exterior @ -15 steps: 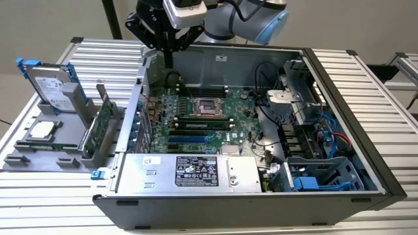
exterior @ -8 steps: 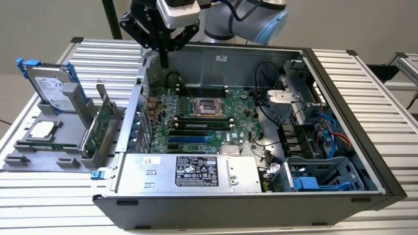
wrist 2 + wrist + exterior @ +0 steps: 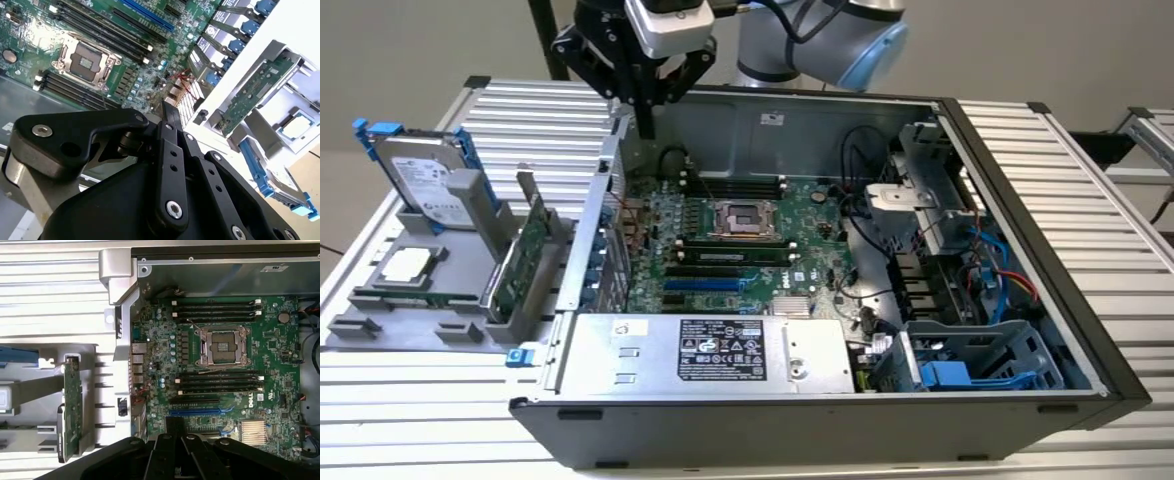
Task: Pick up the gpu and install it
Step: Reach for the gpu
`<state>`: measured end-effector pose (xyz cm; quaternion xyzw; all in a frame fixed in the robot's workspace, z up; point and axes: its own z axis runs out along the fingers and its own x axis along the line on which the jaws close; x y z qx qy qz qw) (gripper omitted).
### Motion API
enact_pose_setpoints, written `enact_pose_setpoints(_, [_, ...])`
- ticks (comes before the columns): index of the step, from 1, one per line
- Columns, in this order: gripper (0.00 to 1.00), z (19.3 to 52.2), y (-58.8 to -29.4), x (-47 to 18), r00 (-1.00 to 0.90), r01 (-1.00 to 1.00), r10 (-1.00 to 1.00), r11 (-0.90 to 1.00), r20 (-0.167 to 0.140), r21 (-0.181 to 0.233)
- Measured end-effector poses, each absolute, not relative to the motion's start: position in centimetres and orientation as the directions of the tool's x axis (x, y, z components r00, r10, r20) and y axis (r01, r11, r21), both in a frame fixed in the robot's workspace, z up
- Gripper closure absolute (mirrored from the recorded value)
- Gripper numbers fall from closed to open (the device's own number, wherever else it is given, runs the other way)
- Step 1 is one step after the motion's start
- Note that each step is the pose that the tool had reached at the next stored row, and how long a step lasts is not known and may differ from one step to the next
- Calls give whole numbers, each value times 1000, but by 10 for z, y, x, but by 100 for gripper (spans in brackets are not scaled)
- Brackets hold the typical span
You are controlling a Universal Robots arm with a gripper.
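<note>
The gpu (image 3: 520, 252) is a green card standing on edge in a grey holder (image 3: 400, 300) on the exterior view's left, outside the open computer case (image 3: 1014, 200). Both wrist views show it, the gpu (image 3: 72, 405) beside the case wall and the gpu (image 3: 252, 92) in its holder. My gripper (image 3: 644, 118) hangs above the case's rear corner, well above the card and apart from it. Its black fingers (image 3: 169, 112) meet at the tip, shut with nothing between them. My gripper (image 3: 175, 424) points down near the rear ports.
A silver hard drive with blue rails (image 3: 420, 175) stands upright behind the gpu, and a processor chip (image 3: 407, 265) lies in the holder. Inside the case sit a power supply (image 3: 707, 350), a drive cage (image 3: 974, 365) and cables (image 3: 987, 270). A ribbed metal table (image 3: 1067, 160) surrounds the case.
</note>
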<state>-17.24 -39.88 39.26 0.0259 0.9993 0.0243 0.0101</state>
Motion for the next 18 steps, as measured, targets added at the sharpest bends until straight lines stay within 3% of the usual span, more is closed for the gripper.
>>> enact_pose_setpoints(18, [100,393,-399,-192,-999,45,46,998,-19,49])
